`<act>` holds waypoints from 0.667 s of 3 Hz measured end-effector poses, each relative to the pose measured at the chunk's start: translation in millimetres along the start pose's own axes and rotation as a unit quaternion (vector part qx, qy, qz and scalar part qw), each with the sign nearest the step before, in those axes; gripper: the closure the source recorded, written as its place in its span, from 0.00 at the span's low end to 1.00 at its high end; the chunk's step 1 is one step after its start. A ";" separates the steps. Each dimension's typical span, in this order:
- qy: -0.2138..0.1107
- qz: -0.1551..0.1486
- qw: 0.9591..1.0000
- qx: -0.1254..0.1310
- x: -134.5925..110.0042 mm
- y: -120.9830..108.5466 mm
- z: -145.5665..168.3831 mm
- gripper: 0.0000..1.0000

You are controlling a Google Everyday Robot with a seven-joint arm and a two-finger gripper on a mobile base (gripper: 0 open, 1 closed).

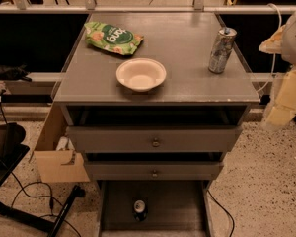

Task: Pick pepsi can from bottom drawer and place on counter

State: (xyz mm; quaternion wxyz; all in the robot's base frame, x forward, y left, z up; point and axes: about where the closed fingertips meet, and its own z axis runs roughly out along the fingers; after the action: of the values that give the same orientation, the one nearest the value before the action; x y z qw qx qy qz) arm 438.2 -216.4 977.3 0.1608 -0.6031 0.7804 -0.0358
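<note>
pepsi can stands upright on the floor of the open bottom drawer, slightly left of centre. tabletop carries a white bowl, a green snack bag back left and a tall silver can right. hand at far right edge, beside the tabletop; spread wide open.

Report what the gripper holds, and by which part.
Nothing that shows: the gripper hangs at the right edge beside the counter, while the pepsi can stands untouched in the bottom drawer.
</note>
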 end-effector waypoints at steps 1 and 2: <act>0.000 0.000 1.000 0.000 -0.1 -0.1 0.0 0.00; -0.018 0.003 1.000 -0.001 -1.2 -7.2 15.7 0.00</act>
State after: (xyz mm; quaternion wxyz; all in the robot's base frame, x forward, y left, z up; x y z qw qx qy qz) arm 449.9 -215.0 964.5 0.1742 -0.6018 0.7791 -0.0239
